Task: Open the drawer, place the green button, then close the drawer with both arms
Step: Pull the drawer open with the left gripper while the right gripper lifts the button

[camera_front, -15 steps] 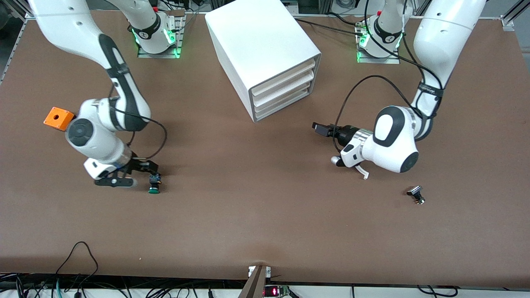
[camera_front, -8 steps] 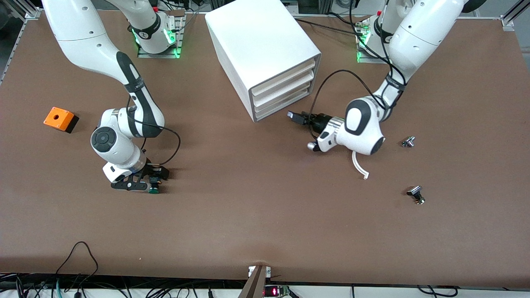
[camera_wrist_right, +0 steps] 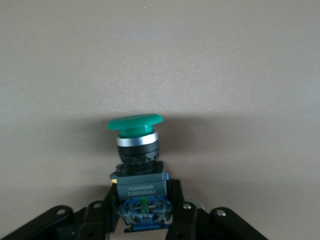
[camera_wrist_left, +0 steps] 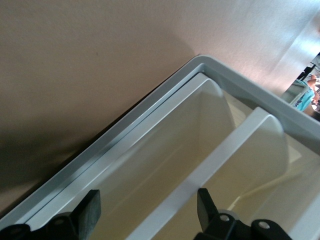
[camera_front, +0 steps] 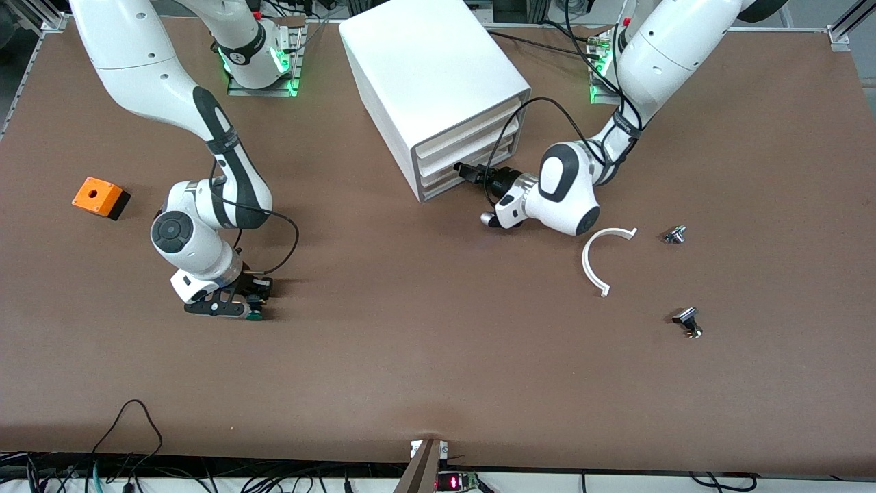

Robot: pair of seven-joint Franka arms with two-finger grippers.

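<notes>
I see the white cabinet [camera_front: 438, 82] with its lowest drawer [camera_front: 472, 177] shut, my left gripper [camera_front: 460, 168] spread open at its front, and my right gripper [camera_front: 254, 296] clamping the button [camera_front: 254, 313] low on the table.

One high overview, two close wrist cameras.
The front view looks down from across the table [camera_front: 424, 356] at both arm bases, taking in the cabinet [camera_front: 438, 89]. The left wrist view sits tight against the cabinet's drawer fronts [camera_wrist_left: 165, 165], a spot the front view shares. The right wrist view looks closely at the button [camera_wrist_right: 137, 150] on the tabletop, also seen in the front view [camera_front: 254, 313].
</notes>
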